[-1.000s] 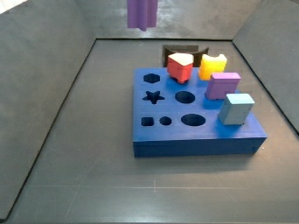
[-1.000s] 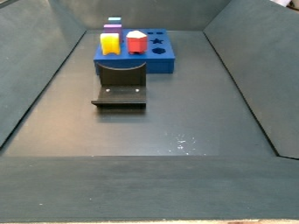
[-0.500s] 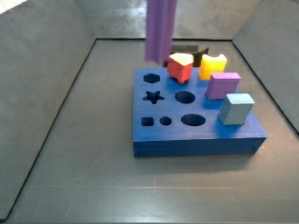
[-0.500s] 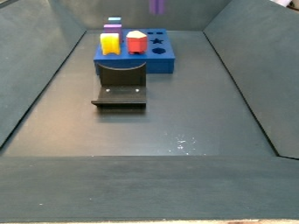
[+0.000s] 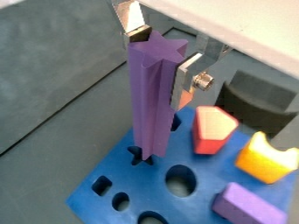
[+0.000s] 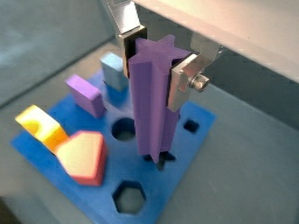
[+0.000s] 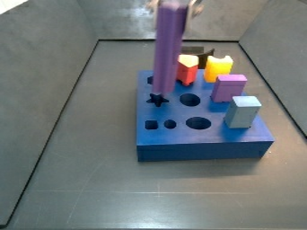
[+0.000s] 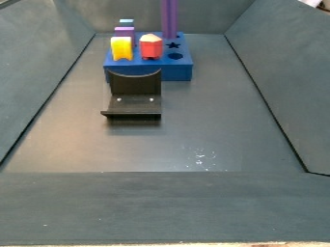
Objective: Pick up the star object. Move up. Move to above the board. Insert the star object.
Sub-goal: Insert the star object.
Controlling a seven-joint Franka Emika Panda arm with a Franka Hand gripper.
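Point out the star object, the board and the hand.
star object (image 5: 149, 105), wrist view, middle of its ridged purple side.
board (image 7: 204, 147), side view, blue front wall.
hand (image 5: 162, 51), wrist view, midway between its fingertips, closed on the star object's top, above the board.

The star object (image 7: 170, 52) stands upright over the blue board (image 7: 202, 126), its lower end right at the star hole on the board's left side. The gripper (image 7: 175, 4) is barely in frame at the top, at the star's upper end. Red, yellow, lilac and light blue pegs sit to the right.
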